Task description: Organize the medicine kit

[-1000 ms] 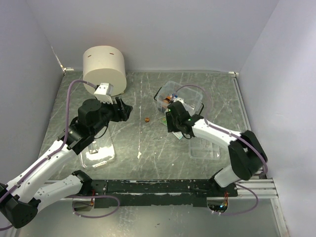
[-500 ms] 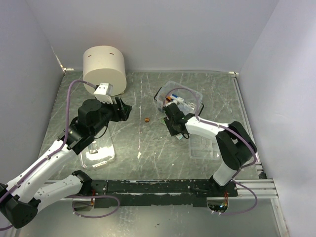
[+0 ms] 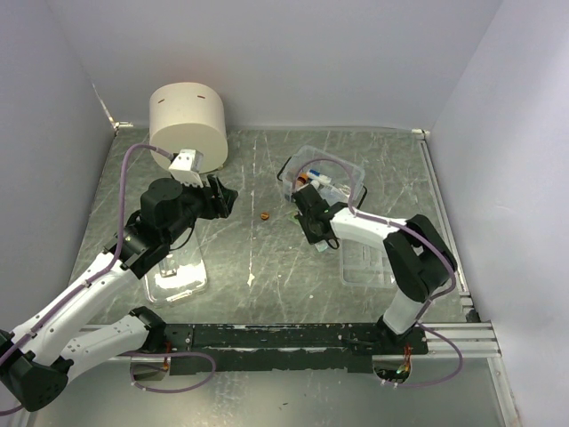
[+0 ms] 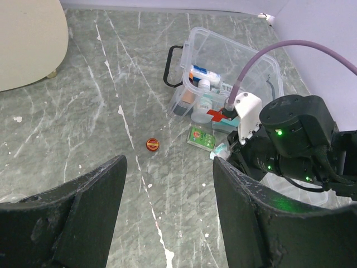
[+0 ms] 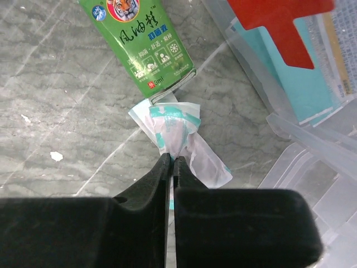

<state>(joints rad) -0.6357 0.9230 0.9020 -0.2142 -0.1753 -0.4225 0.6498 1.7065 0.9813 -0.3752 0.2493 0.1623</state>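
Sitting just beyond my right gripper (image 5: 172, 160), the medicine kit (image 4: 240, 61) has a crumpled white-and-teal packet (image 5: 170, 123) lying outside its red-cross wall. My right jaws are clamped on that packet's middle; my left gripper (image 4: 168, 184) hangs open, well away from the kit.

Clear, black-handled medicine kit (image 4: 241, 58) sits upright, partly filled.

bench (image 3: 267, 267): stone-look green-grey surface, white-veined, smooth, faint sheen.
medicine kit (image 4: 248, 60): clear glossy plastic; handle (image 4: 167, 70) black plastic.
cylinder (image 3: 187, 120): cream, matt, smooth.
green box (image 5: 139, 39): printed card, glossy.
sachet (image 5: 178, 131): thin white-and-teal wrapper, crinkled, slight shine.
left gripper (image 4: 167, 163): fingers matt black plastic, scuffed grey.
right gripper (image 5: 172, 162): fingers smooth black plastic, dull.
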